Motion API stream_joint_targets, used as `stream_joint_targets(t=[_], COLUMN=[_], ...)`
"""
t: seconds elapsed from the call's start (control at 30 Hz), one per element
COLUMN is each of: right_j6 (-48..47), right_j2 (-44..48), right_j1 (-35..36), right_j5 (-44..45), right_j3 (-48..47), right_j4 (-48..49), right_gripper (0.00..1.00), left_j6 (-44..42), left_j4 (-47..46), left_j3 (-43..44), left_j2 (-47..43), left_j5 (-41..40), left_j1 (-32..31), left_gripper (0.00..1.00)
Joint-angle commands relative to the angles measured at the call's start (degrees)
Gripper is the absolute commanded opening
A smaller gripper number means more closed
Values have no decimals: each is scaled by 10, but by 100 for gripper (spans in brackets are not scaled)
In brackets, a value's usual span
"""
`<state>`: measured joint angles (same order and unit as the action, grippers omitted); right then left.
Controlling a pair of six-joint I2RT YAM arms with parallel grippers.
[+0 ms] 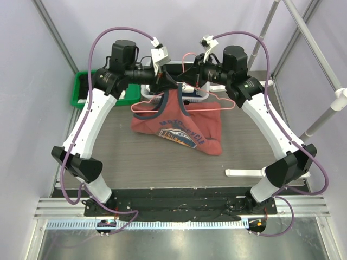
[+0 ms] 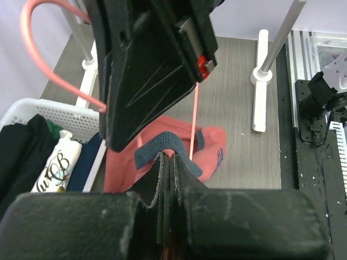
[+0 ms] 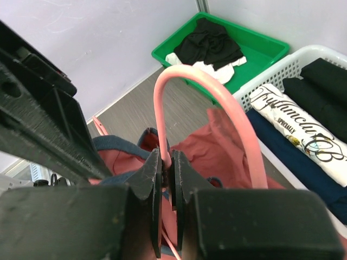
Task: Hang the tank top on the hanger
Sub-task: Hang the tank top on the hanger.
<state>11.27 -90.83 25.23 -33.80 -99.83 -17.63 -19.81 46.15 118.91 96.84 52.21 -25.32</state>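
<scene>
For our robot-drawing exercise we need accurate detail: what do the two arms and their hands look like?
The left arm and right arm match: long white shells between chunky black joints. A purple cable loops along each, and a small white camera block sits at each wrist. The left hand and right hand are black, each with two flat, scuffed fingers.

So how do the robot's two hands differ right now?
The left hand pinches soft cloth, the navy trim of the tank top. The right hand pinches stiff wire, the pink hanger just below its hook. The left hand reaches in from the left, the right hand from the right. Both are shut and meet close together, lifted off the table.
</scene>
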Motion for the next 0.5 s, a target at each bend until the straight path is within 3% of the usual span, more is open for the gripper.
stream_joint_targets(t=[0.0,0.2,0.47], right_j6=[13,13,21], right_j2=[4,26,40], right_j1=[4,3,3], right_j5=[-14,-22,-35], right_j3=[-26,-27,-22], right_j4=[29,24,25], right_gripper=[1,1,1], left_j6=[8,-50,-41], left_j4=[-28,-6,-21], left_j3=[23,-10,-11], left_j2=[2,-8,-7], left_j5=[0,-63,-76], left_j1=[-10,-10,-10], left_gripper=[0,0,0])
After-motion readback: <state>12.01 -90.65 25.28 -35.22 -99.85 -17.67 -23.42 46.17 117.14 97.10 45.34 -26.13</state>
